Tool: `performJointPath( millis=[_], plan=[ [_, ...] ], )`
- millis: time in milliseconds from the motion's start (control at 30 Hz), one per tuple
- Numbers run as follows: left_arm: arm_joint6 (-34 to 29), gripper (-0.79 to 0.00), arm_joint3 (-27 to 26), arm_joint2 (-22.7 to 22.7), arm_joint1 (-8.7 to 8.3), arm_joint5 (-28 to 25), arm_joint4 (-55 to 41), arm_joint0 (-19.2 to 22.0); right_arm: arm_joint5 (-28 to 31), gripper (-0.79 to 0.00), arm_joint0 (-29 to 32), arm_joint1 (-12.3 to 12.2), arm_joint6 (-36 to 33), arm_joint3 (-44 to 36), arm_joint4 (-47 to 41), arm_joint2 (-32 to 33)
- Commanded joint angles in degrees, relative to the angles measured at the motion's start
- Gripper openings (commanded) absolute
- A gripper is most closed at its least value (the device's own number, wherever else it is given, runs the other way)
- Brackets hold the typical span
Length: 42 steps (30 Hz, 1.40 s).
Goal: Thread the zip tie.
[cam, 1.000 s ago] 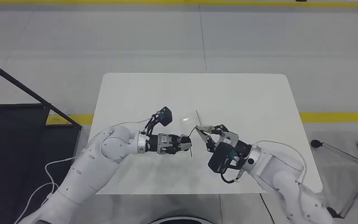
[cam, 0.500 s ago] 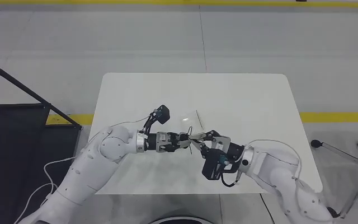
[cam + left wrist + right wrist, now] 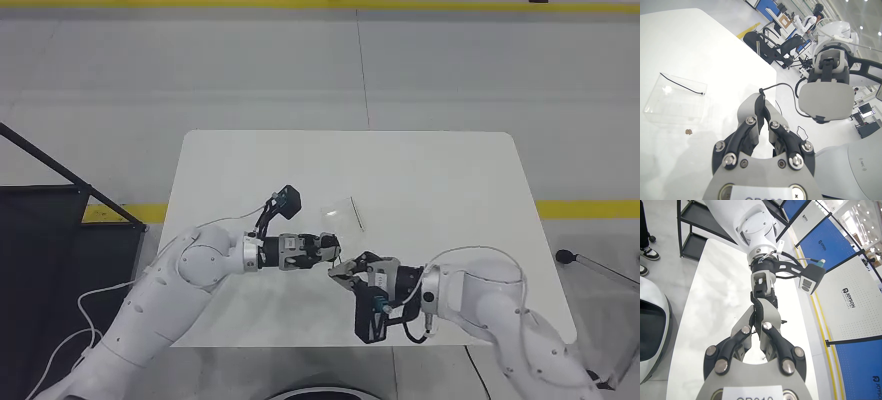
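Zip tie (image 3: 780, 84), head in closed left hand (image 3: 762, 103), tail arcing to closed right hand (image 3: 756, 313).

1. Left arm (image 3: 190, 270) and right arm (image 3: 490, 290): glossy white rounded shells with black wrist sections.
2. Each wrist has a black cut-out bracket (image 3: 789, 266) carrying a dark grey camera box (image 3: 811, 279). A teal plug and a grey lead sit on top of the box.
3. Left gripper (image 3: 761, 102): light grey finger shells, black ribbed pads, black link bars, silver screws (image 3: 728, 160). The base plate is grey with a white label.
4. Right gripper (image 3: 757, 311): same build, with round silver pins at the link joints.
5. A thin white cable (image 3: 100, 295) runs along the left arm. A black cable loop (image 3: 405, 318) hangs at the right wrist.
6. There is a small grey printed mark (image 3: 862, 166) on one white shell.
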<state>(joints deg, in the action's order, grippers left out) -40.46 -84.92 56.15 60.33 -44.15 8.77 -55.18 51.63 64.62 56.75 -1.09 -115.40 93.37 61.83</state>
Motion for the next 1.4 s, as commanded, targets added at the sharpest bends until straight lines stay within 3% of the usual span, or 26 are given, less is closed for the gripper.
performJointPath(
  millis=[0,667,1067,1367],
  plan=[
    [0.03,-0.785,-0.02,0.02,-0.01,-0.10,0.02,-0.05,-0.07,-0.785,-0.35,0.09,-0.59,0.21,-0.51,-0.25],
    [2.22,-0.785,0.02,0.83,-0.03,-0.78,-0.03,-0.64,2.13,-0.785,-2.65,0.53,-5.32,0.91,-3.01,-2.25],
    [2.57,-0.785,-0.50,0.73,0.01,-1.06,1.89,-0.77,-3.55,-0.785,-0.21,0.30,0.52,0.85,-5.49,1.48],
    [1.53,-0.785,-0.60,0.21,0.02,-1.71,2.37,-0.56,-14.13,-0.785,3.82,0.33,3.10,-0.37,-4.42,4.45]
  ],
)
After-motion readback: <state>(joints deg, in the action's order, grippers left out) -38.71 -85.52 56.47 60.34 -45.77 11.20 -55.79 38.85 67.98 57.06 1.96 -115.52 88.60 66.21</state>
